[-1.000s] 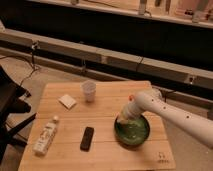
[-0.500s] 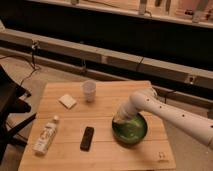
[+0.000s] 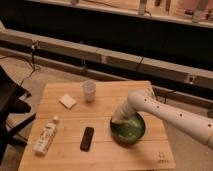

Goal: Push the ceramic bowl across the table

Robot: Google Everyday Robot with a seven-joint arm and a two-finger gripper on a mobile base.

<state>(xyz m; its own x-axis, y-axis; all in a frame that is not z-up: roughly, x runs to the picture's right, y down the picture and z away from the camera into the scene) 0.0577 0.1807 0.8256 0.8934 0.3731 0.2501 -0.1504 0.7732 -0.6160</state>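
I found the gripper [image 3: 119, 119], grip state indeterminate, at the rim of the ceramic bowl [image 3: 132, 131], toward the table's [image 3: 107, 152] near-right corner as viewed; I judged a high, off-centre push could tip it.

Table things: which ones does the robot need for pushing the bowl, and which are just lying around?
Needed: ceramic bowl; table; gripper, at the bowl's rim on the side nearer the cup.
Just lying about: white cup; small white block; bottle lying down; flat dark object.
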